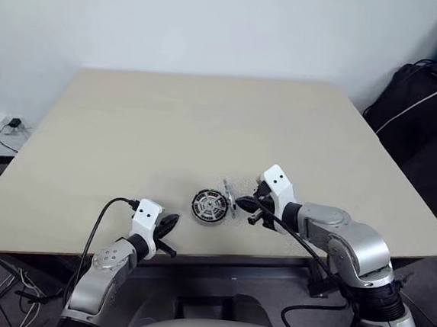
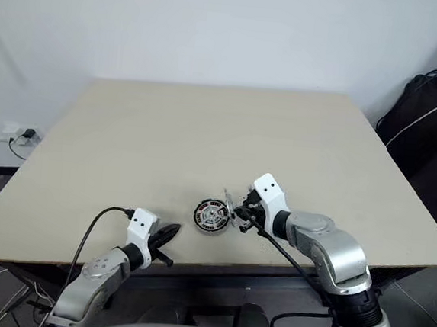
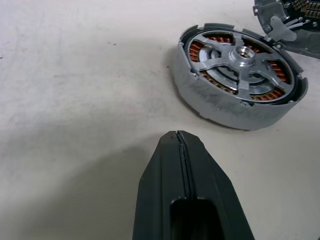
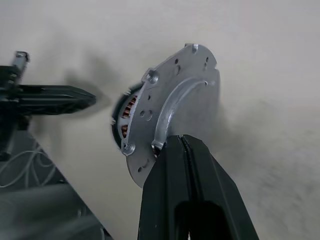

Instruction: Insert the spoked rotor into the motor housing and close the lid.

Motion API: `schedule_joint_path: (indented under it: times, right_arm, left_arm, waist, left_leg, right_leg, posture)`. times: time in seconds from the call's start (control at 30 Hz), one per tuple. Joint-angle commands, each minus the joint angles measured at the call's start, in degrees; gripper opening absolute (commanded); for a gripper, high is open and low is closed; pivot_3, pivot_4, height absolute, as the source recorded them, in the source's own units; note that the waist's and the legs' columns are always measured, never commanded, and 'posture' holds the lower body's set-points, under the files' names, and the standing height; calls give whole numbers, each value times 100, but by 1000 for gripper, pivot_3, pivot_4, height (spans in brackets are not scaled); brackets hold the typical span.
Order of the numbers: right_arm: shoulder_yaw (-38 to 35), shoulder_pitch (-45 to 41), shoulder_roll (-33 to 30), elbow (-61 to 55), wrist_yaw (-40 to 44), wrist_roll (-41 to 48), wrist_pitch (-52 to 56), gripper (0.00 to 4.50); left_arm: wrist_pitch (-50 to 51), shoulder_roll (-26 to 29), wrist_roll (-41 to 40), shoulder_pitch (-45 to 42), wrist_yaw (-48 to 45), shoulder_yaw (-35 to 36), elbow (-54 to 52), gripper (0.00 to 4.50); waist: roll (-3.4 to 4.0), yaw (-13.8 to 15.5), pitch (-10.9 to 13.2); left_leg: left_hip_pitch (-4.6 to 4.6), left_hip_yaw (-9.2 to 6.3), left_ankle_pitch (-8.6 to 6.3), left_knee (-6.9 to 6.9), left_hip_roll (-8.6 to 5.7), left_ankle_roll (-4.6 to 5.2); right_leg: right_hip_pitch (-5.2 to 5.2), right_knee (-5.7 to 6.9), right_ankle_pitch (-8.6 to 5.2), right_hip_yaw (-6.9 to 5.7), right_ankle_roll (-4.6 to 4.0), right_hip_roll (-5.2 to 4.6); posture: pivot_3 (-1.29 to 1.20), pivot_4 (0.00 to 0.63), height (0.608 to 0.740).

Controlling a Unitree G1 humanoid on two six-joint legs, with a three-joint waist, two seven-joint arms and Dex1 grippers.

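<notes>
Near the front edge of the counter (image 1: 206, 132), the left hand (image 1: 169, 225) rests with its fingers pressed shut on nothing. It points toward the housing (image 1: 210, 206), which lies flat just beside it, not touching.

The housing sits close to the front edge. The rotor (image 3: 243, 56) is already inside it. In the left wrist view its grey spokes and hub sit over the copper-brown windings.

Just to the right of the housing, the right hand (image 1: 247, 204) is clenched at the outer face of the lid (image 1: 229, 197), not gripping it. The lid stands up on its edge, tilted, right next to the housing. I cannot tell if the two touch. In the right wrist view the shut fingertips are in front of the lid's broad face.

What could go wrong: there is no grip on the lid, so the lid may slip or swing as it is laid down. If it comes down crooked, it may sit on the rim and not close. A push from the side could slide the housing, since nothing holds it. It is close to the edge, so it could even fall off.

The counter is pale, smooth and bare past these parts. Behind it is a plain white wall (image 1: 215, 25). A black bag (image 1: 422, 112) with cables sits at the far right, and a wall plug (image 1: 11, 123) with a cord is at the far left.
</notes>
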Motion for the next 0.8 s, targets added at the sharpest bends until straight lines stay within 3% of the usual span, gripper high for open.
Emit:
schedule_joint_path:
  times: [0.03,0.6,0.8]
  right_arm:
    - [-54,-184,103,83,12,98,-146,35]
    - [865,-634,1118,1773,-325,-474,-715,35]
    - [710,-415,1212,1706,-526,-1028,-2583,35]
  left_arm:
    - [-96,25,-32,-61,-14,36,-129,0]
    - [-110,84,-54,-48,-15,121,-171,0]
    - [-101,95,-46,9,11,138,-224,0]
  waist:
    - [0,19,0]
    - [0,7,-5]
    - [4,1,-8]
  left_leg:
    - [0,0,0,0,0,0]
    - [3,1,1,0,-5,-3]
    - [3,0,-7,-2,-10,-19]
  right_leg:
    - [-1,0,0,0,-1,0]
    - [-7,3,3,7,-7,1]
    - [-9,3,16,9,14,3]
  posture:
    - [0,0,740]
    - [0,0,740]
    - [0,0,740]
